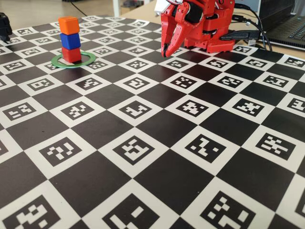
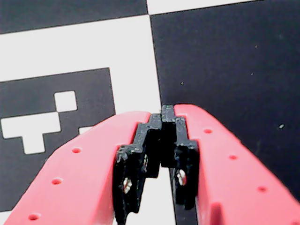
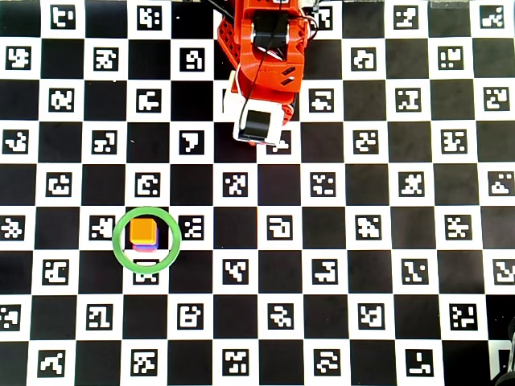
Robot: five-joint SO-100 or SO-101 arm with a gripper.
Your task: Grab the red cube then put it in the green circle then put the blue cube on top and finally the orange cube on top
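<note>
Orange cube [image 1: 68, 25] sat atop the blue cube [image 1: 70, 41] and red cube [image 1: 71, 54] inside the green circle [image 1: 88, 59], toward the worktop's [image 1: 157, 138] far-left corner in the fixed view; the hand [image 1: 165, 51], clenched and empty, hung well apart, its job seemingly done.

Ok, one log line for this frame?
stack: red cube, blue cube, orange cube inside green circle | pincer: shut, empty, away from stack
</note>
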